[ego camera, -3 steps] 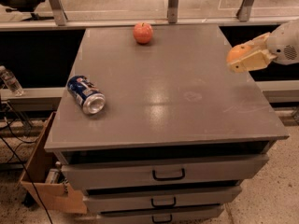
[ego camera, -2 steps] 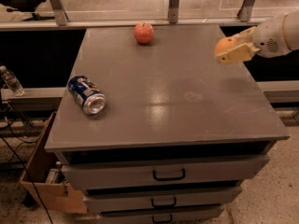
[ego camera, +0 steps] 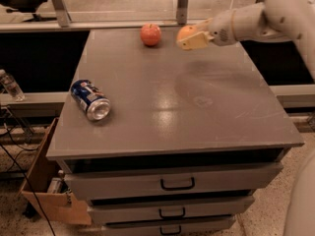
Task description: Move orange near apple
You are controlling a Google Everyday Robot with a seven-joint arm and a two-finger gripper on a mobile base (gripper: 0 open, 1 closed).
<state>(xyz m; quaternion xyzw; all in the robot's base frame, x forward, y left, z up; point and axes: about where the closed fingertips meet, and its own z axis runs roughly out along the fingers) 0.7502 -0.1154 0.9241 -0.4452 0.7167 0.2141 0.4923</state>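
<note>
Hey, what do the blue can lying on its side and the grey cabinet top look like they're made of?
Blue can: likely aluminium, with a glossy printed wall and a bare silvery end catching light. Grey cabinet top: probably painted metal or laminate, smooth and semi-gloss, with soft reflections and faint scuffs. The gripper holds the round orange fruit above the rear edge, near the red apple.

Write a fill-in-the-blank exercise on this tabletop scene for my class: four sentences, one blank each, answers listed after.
1. Seen from the camera, the gripper holds the orange just to the ____ of the apple.
2. The blue can lies on its ____ near the left edge of the table.
3. The only fruit free of the gripper is the ____.
4. Below the tabletop, ____ drawer handles show.

Missing words: right; side; apple; three.
</note>
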